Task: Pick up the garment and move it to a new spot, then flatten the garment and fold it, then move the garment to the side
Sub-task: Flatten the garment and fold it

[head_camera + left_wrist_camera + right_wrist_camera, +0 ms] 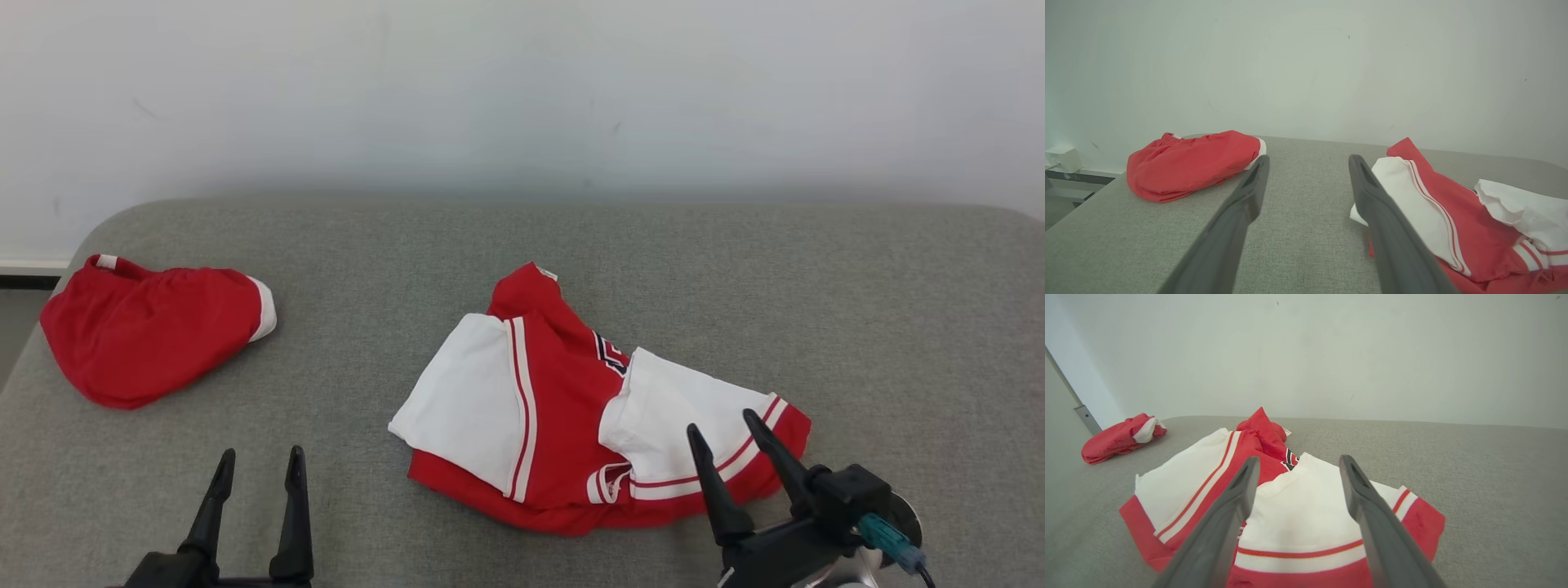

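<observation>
We see red shorts (147, 335) far left on the desk (735, 269). Our left claw (262, 452) hangs spread, left of the garment (563, 408), which lies mid-desk. Our right claw (720, 420), spread too, is over its right end, perhaps touching.

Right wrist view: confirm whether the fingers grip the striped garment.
No; the right gripper hangs open over the garment, its fingers pinching no cloth.
</observation>
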Controlling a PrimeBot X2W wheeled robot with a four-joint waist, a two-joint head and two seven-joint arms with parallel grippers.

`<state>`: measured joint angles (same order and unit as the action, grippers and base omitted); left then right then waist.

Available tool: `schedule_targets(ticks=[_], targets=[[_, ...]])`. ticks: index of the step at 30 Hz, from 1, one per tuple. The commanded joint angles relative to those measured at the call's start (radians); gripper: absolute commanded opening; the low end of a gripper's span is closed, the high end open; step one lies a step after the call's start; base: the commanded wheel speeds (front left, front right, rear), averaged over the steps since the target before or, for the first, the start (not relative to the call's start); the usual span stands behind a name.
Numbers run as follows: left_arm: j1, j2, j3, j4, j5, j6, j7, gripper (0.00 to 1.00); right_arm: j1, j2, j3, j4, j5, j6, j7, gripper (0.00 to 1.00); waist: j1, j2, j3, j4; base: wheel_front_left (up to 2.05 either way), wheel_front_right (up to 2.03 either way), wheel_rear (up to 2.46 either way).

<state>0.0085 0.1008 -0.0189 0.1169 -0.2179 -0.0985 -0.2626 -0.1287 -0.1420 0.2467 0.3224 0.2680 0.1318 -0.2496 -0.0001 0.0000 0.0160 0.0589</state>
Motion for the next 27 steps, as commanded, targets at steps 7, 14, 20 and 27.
schedule_targets(ticks=[7,14,20,27], targets=[[-0.028,-0.024,0.0,0.028,0.02,-0.02,-0.003,1.0,-0.134,-0.042,0.151,0.146,-0.002,-0.002,0.084,1.0,0.0001,0.0,0.025,0.071,0.0,0.0,0.0],[-0.042,-0.037,0.007,0.042,0.023,-0.027,-0.003,1.0,-0.223,-0.059,0.211,0.301,-0.064,-0.002,0.123,1.0,0.0001,0.0,0.044,0.115,0.0,0.0,0.0],[-0.048,-0.042,0.01,0.047,0.025,-0.03,-0.003,1.0,-0.281,-0.038,0.231,0.396,-0.055,-0.002,0.133,0.0,0.0001,0.0,0.048,0.126,0.0,0.0,0.0],[-0.028,-0.047,0.03,0.05,0.026,-0.033,-0.003,1.0,-0.333,-0.048,0.107,0.388,-0.034,-0.002,0.002,0.0,0.0001,0.0,0.044,0.091,0.0,0.0,0.0]])
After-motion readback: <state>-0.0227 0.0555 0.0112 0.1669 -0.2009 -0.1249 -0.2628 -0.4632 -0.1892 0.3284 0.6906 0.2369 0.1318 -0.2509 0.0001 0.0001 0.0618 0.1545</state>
